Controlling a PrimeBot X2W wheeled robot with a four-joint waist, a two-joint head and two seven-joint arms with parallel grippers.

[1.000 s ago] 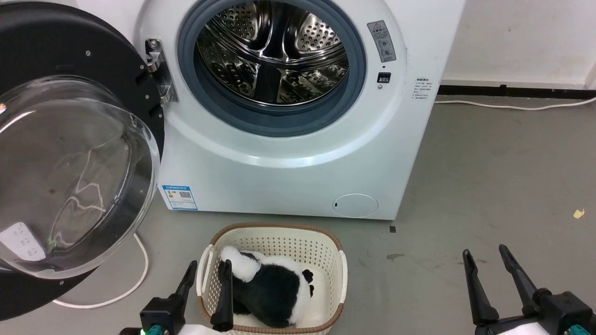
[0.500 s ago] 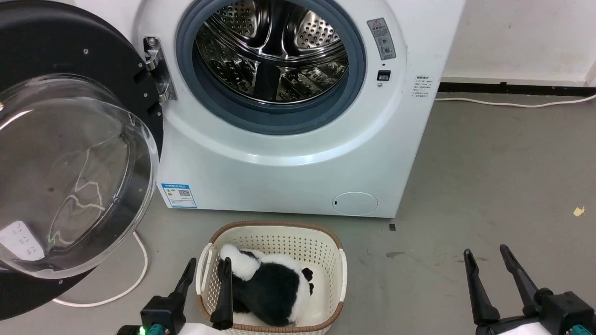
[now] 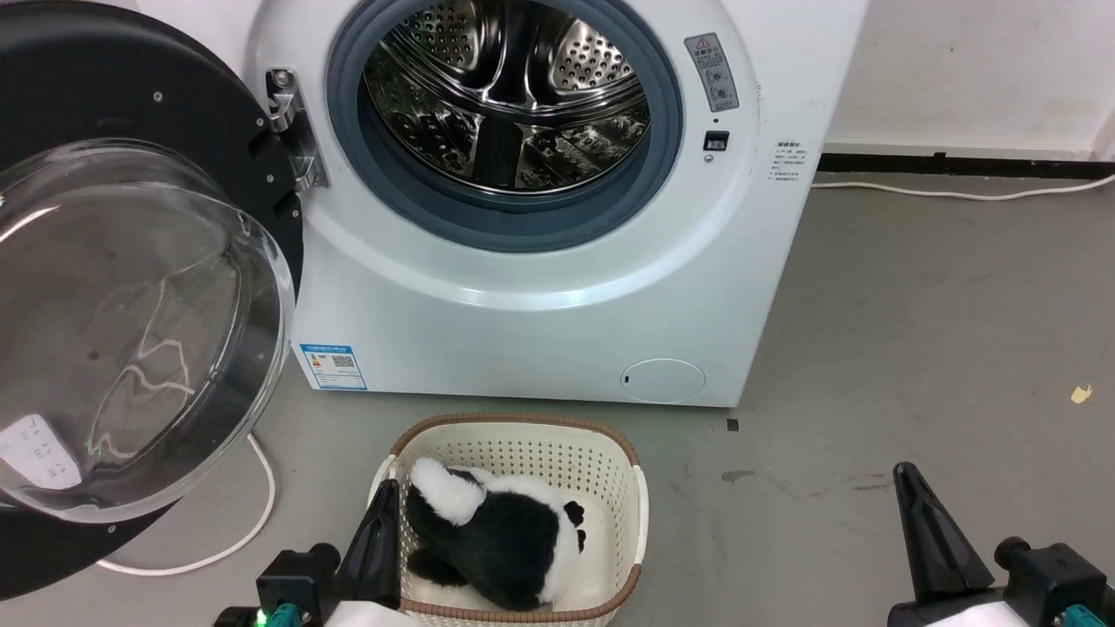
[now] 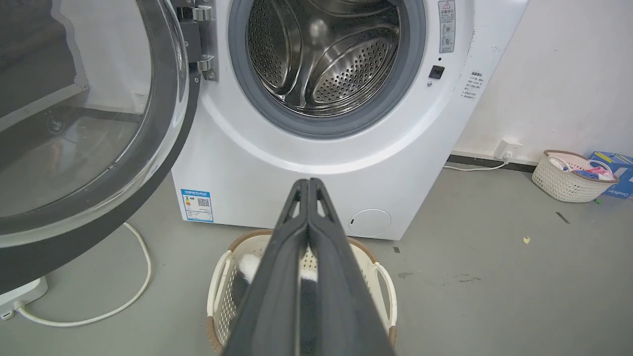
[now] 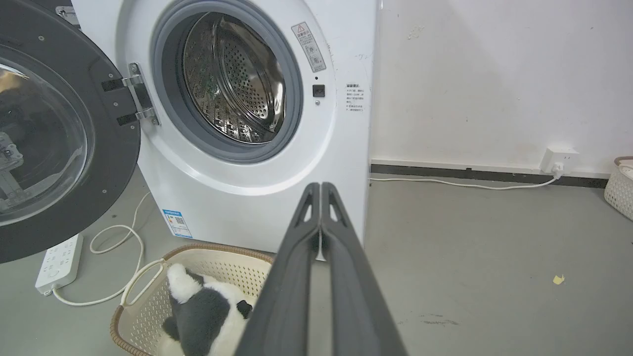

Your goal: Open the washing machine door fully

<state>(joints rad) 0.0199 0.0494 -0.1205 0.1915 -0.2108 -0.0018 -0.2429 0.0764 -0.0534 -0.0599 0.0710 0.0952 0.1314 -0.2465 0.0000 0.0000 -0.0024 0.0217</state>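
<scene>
The washing machine door [image 3: 187,131] is a big glossy black disc with a bulging clear glass bowl [image 3: 131,331]. It hangs swung wide to the left on its metal hinge [image 3: 292,131], showing also in the left wrist view [image 4: 74,237] and the right wrist view [image 5: 113,143]. The steel drum [image 3: 505,96] lies exposed inside its grey rubber ring. My left gripper [image 3: 383,514] sits low over the basket's left rim, fingers pressed together [image 4: 307,183], holding nothing. My right gripper [image 3: 910,479] stands shut and empty over the floor at lower right [image 5: 320,187]. Both are well short of the door.
A cream basket [image 3: 610,444] with a black-and-white plush toy [image 3: 496,540] stands on the floor before the machine. A white cable [image 3: 261,505] and power strip [image 5: 59,262] lie under the door. A second basket [image 4: 568,178] sits by the wall at right.
Both grippers have gone from open to shut, each pair of fingers now together. The door and basket have kept their places; the view shifted only slightly.
</scene>
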